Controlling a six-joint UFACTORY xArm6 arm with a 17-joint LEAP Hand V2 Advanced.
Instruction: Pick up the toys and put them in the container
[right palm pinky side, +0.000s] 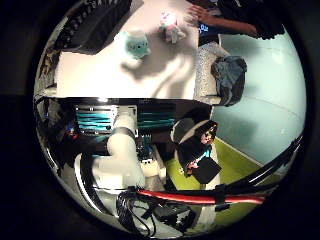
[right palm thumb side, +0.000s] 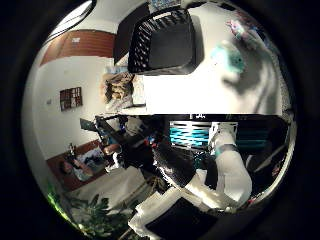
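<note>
Little-finger-side palm view: a white table top (right palm pinky side: 100, 75) lies well away from the palm. On it sits a teal, rounded plush toy (right palm pinky side: 136, 44); its facing cannot be made out and no long axis is evident. Near it stands a pink-and-white plush toy (right palm pinky side: 171, 27), orientation unclear. A person's hand (right palm pinky side: 200, 15) rests at the table edge beside the pink toy.

Thumb-side palm view: a black slatted plastic basket (right palm thumb side: 162, 42) sits on the same table, apart from both toys; its interior looks dark, contents not discernible. The white robot arm (right palm thumb side: 227, 170) crosses below. Finger posture of the hand: cannot tell.
</note>
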